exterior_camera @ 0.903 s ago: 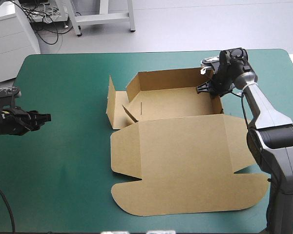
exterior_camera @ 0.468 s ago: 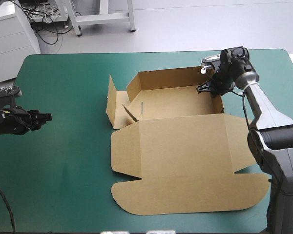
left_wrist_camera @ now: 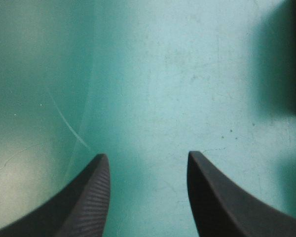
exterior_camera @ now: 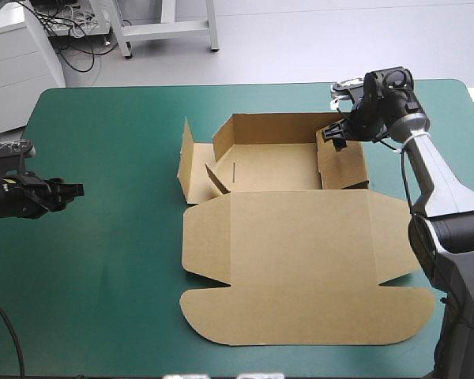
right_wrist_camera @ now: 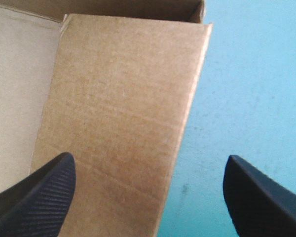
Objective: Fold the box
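Centre frame, the brown box (exterior_camera: 300, 253) lies half-formed on the teal-green worktop (exterior_camera: 103, 284), its lid flat toward the lower edge, while your right gripper (exterior_camera: 337, 133), jaws wide apart, hangs over the raised wall (exterior_camera: 344, 162) at upper right. Nothing grips that wall, so it may well spring outward, or crease if you press off its fold line. Your left gripper (exterior_camera: 69, 189), jaws also apart, sits at far left, too distant to steady the sheet should it slide.
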